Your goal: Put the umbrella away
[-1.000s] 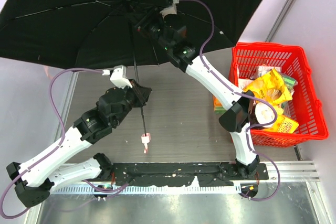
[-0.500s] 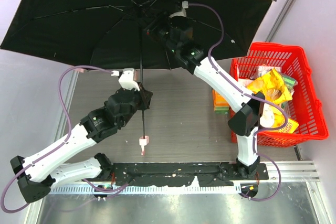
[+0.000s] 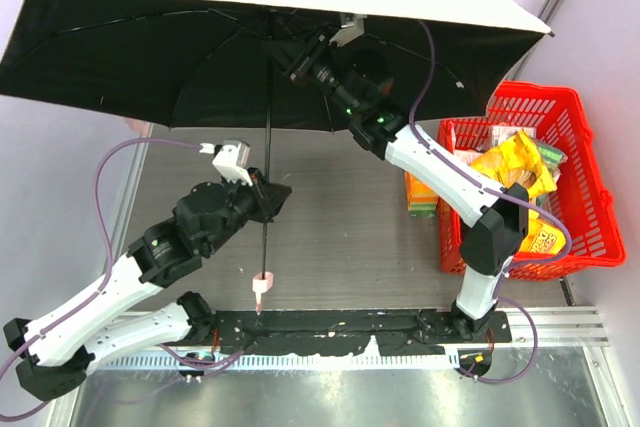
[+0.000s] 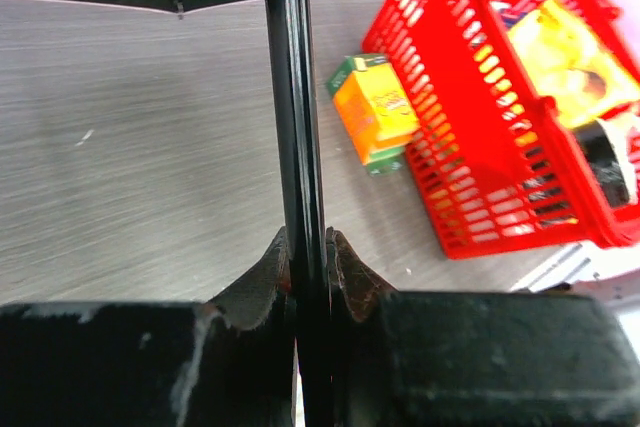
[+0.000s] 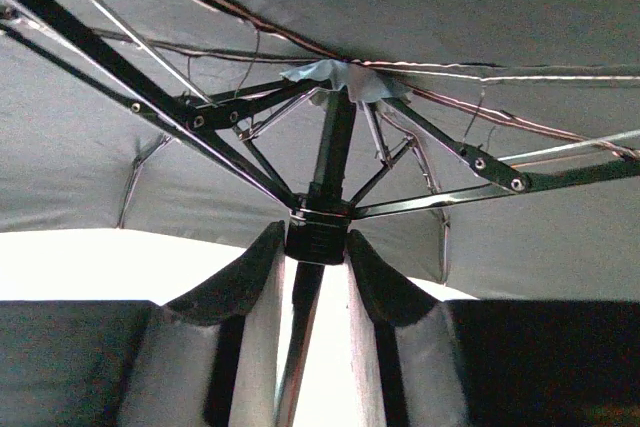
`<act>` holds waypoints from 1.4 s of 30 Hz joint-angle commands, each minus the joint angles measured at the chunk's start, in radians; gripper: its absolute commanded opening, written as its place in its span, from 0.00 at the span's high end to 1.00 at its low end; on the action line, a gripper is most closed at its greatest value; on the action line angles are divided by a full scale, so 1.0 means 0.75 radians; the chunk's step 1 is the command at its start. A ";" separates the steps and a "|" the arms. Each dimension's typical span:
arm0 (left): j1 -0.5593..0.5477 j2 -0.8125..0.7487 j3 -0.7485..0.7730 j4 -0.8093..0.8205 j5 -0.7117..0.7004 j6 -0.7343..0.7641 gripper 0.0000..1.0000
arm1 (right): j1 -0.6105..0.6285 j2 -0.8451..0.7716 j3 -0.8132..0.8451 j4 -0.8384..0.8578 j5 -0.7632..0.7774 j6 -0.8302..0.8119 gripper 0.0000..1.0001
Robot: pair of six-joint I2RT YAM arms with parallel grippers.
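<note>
Top external: umbrella (image 3: 150,57) shifted, handle (image 3: 262,283) nearer the bases (image 3: 470,319); left end effector (image 3: 270,193) and right end effector (image 3: 303,55) pinch it.

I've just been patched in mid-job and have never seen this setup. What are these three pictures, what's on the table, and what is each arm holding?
These are two white robot arms bolted at the near table edge, each ending in a two-finger gripper. The wide picture looks down from above and behind them; the other two come from a camera on each wrist. The umbrella is open, dark underneath. The left gripper is clamped on its shaft, partway up from the handle. The right gripper pinches the sliding collar where the ribs meet, under the canopy. On the table stands a red basket of snack packets, with an orange and green box lying just outside it.
</note>
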 commanded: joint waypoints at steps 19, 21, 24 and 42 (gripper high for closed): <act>0.017 -0.009 -0.058 0.563 -0.545 0.434 1.00 | 0.186 0.102 0.471 -0.827 0.700 0.380 1.00; 0.017 -0.005 -0.052 0.571 -0.576 0.454 1.00 | 0.190 0.117 0.483 -0.802 0.747 0.350 1.00; 0.019 -0.023 -0.050 0.575 -0.550 0.440 1.00 | 0.202 0.164 0.531 -0.806 0.700 0.325 1.00; 0.046 0.050 0.318 0.113 -0.264 0.160 1.00 | 0.331 -0.249 -0.545 -0.191 0.080 0.253 1.00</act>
